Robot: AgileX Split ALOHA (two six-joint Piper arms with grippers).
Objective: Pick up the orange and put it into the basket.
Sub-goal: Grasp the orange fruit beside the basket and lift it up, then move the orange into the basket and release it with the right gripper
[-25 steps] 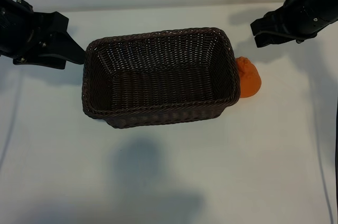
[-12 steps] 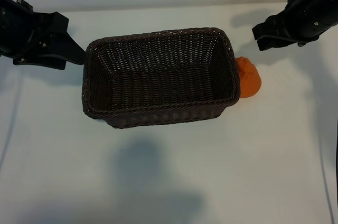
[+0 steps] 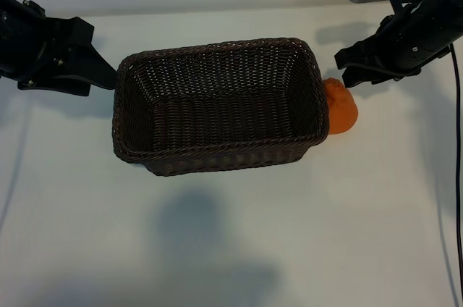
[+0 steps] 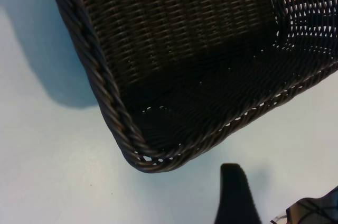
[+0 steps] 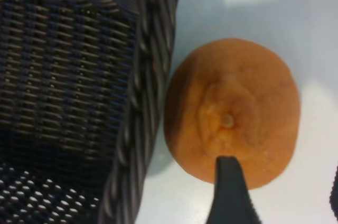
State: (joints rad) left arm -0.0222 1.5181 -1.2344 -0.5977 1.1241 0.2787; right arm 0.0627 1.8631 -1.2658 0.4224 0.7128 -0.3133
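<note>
Orange, matte and rough-skinned, the knobbly dome-shaped fruit (image 3: 342,106) sits on the white bench (image 3: 289,234), at the 3 o'clock side of the large dark brown woven wicker basket (image 3: 217,162) and touching or all but touching its braided rim. You have nothing in the basket yet; its woven floor shows bare in the left wrist view.

Done: approach only. Your right claw (image 3: 346,68) hangs just at the orange's 12 o'clock in the exterior view, jaws parted and holding nothing. In the right wrist view one dark fingertip (image 5: 228,192) overlaps the near edge of the fruit, with the stem dimple almost centred ahead; whether it touches the skin you cannot tell.

Left: close on the orange, lift, carry across the rim toward 9 o'clock, release inside.

Your left claw (image 3: 98,68) is parked at the basket's 9 to 10 o'clock corner, jaws apart, empty.

Judgement: early stage, grasp not yet made. Note that the rim crowds the fruit's basket side, so one finger has little room there.
</note>
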